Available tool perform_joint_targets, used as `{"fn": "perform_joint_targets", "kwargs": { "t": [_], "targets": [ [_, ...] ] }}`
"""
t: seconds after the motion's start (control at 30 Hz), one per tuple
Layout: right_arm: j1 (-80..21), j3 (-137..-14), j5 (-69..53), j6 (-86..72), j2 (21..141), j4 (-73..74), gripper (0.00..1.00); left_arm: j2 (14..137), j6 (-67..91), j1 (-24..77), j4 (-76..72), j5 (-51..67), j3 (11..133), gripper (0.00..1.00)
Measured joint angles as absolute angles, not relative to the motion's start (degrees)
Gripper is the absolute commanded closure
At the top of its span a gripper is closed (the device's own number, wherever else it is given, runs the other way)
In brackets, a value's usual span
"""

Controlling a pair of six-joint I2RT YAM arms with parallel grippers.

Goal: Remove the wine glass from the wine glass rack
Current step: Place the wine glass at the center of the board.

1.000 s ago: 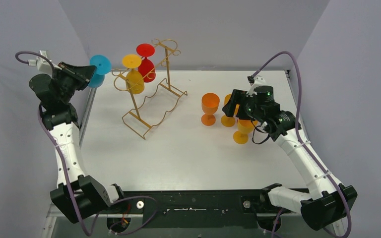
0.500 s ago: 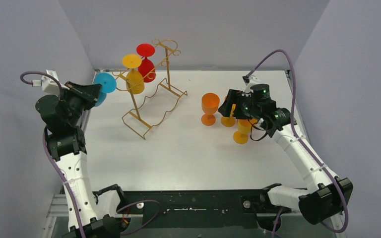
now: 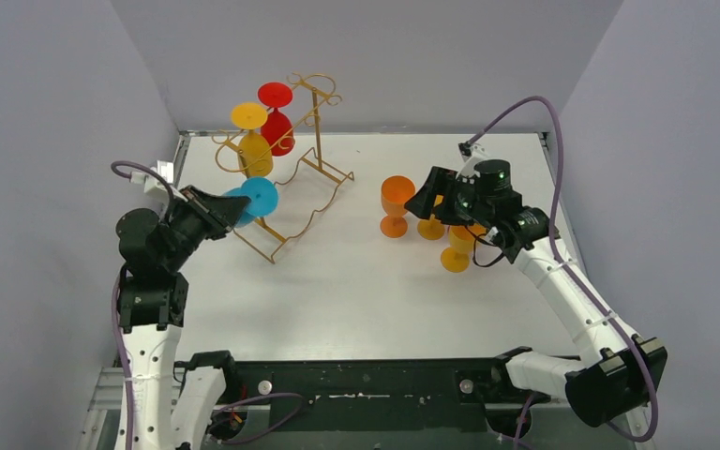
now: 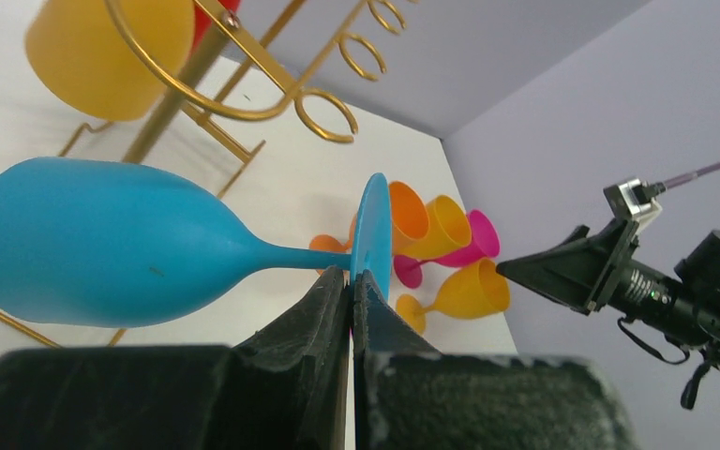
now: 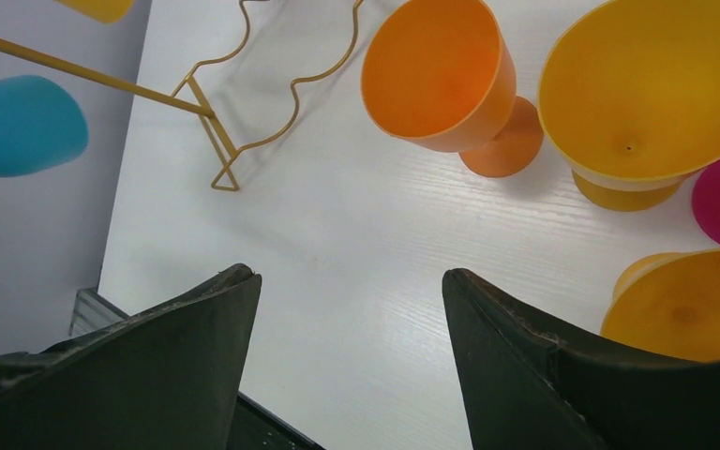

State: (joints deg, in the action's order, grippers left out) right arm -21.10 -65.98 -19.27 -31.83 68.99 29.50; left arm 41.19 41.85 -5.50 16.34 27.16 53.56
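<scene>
My left gripper [image 4: 351, 281] pinches the blue wine glass [image 4: 103, 244] by its foot, upside down and off the wine glass rack [image 3: 320, 141] hooks at centre left; next, I judge, comes handing it to my right gripper.

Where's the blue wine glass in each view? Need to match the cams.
Top external: blue wine glass left of centre, by the near-left end of the gold rack.
Left wrist: left-centre, upside down, its foot pinched in the left gripper.
Right wrist: only its bowl shows, at the left edge.
Shared landmark: the gold rack, top left in the left wrist view and upper left in the right wrist view.
</scene>
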Motion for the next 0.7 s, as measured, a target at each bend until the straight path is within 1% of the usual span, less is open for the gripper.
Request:
{"fn": "perform_joint_targets", "kwargs": {
  "t": [0.13, 0.3, 0.43, 0.57, 0.7],
  "targets": [
    [-21.10, -62.94, -21.54, -34.00, 66.74, 25.89, 0.27, 41.19, 42.61, -2.52, 14.94, 30.33, 50.30, 1.00],
    [-21.15, -60.05, -25.32, -36.67, 64.99, 20.34, 0.26, 44.10, 42.17, 2.70, 12.82, 33.76, 47.00, 1.00],
    [-21.19, -58.35, -29.63, -38.81, 64.84, 16.03, 0.26, 47.11, 42.09, 9.58, 9.19, 35.42, 44.77, 1.00],
    [-21.61, -56.60, -34.98, -41.43, 64.69, 10.72, 0.21, 50.04, 40.88, 17.98, 5.82, 35.00, 44.73, 1.00],
    [-23.07, -54.57, -39.27, -42.92, 64.45, 6.24, 0.21, 53.19, 39.70, 24.16, 2.26, 34.70, 44.75, 1.00]
  ]
}}
